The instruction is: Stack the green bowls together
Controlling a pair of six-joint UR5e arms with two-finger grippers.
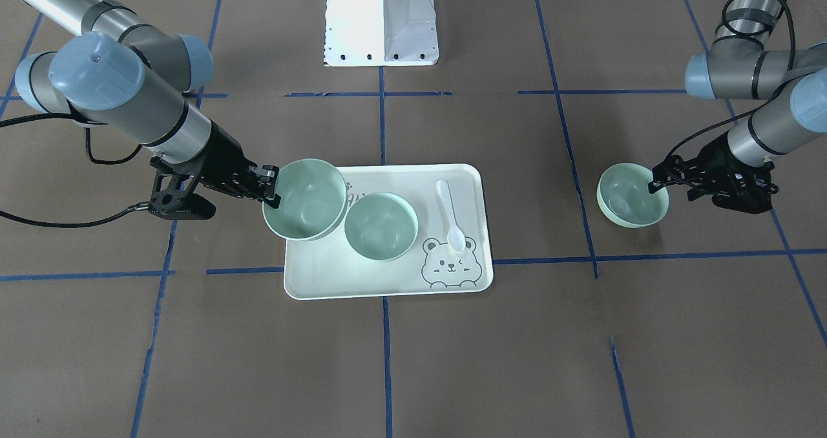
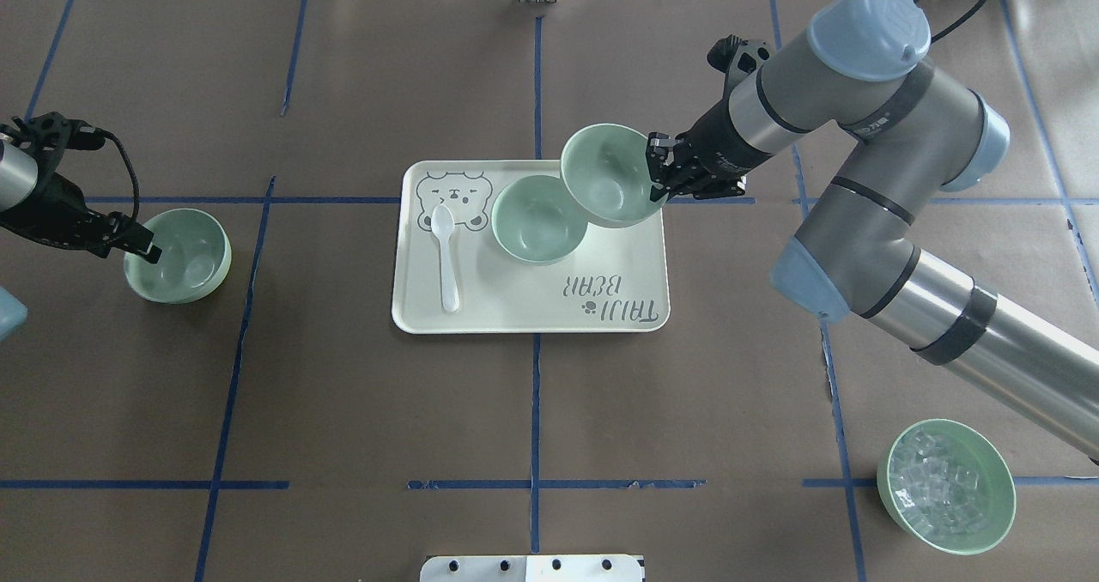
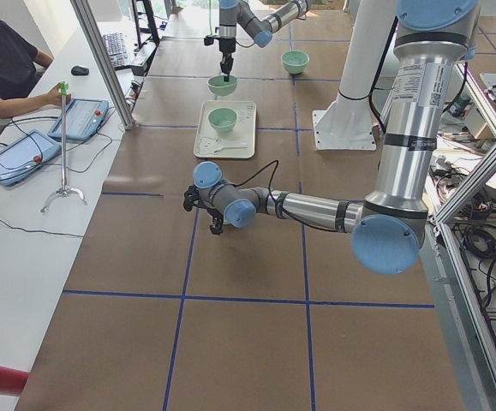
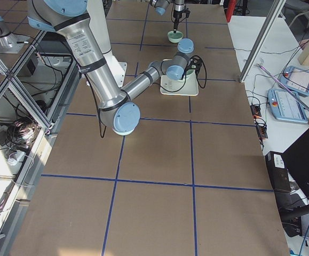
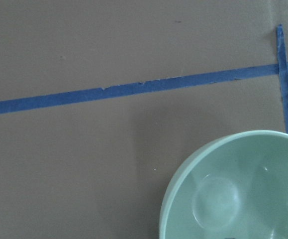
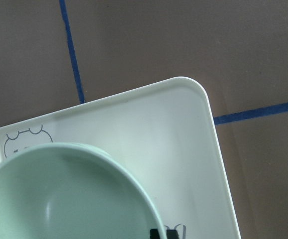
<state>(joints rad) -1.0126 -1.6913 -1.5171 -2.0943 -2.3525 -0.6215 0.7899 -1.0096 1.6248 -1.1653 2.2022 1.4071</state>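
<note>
My right gripper [image 2: 657, 174] is shut on the rim of a pale green bowl [image 2: 605, 174], held tilted over the far right corner of the bear-printed tray [image 2: 532, 312]. Its lower edge overlaps a second green bowl [image 2: 538, 219] that stands on the tray. The held bowl also shows in the right wrist view [image 6: 59, 199]. My left gripper [image 2: 144, 251] has its jaws astride the rim of a third green bowl [image 2: 180, 256] at the table's left and is still wide open. That bowl also shows in the left wrist view [image 5: 238, 189].
A white spoon [image 2: 445, 256] lies on the tray beside the bear print. A larger green bowl with clear ice-like cubes [image 2: 944, 488] stands at the near right. Blue tape lines cross the brown table. The robot's white base [image 1: 381, 18] is at the near edge.
</note>
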